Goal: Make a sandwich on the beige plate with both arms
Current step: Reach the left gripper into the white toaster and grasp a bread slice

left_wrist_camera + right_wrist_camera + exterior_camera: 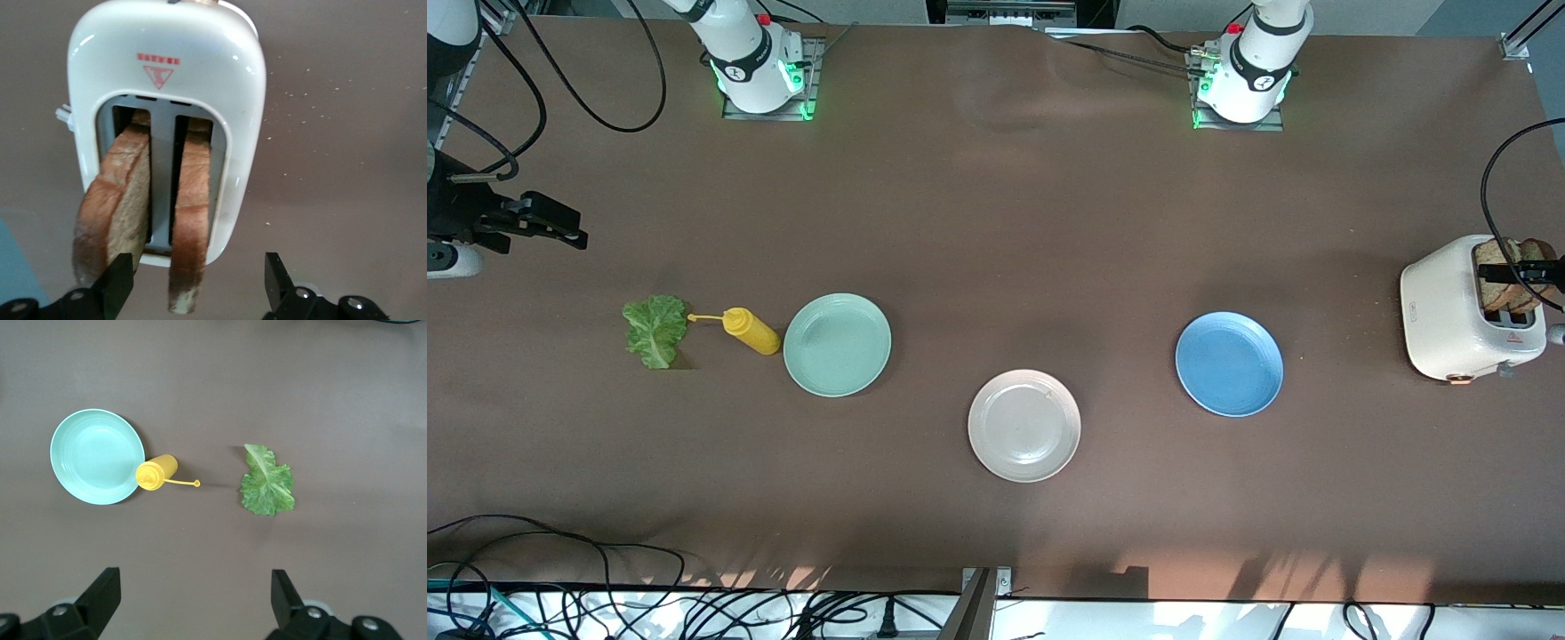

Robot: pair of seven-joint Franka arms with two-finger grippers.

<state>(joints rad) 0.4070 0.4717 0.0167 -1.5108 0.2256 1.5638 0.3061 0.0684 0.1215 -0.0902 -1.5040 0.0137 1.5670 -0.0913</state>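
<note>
I see my left gripper [197,283] spread over toaster [167,93], straddling bread slices [190,213]. My right gripper [193,603] waits spread above lettuce [267,483], mint plate [93,457] at nine o'clock.

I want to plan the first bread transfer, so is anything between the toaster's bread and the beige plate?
Nothing visible blocks it. Two bread slices stand in the toaster at the left arm's end, the left gripper open over them. The blue plate lies between toaster and beige plate, low and bare. The right gripper waits open above the lettuce.
</note>
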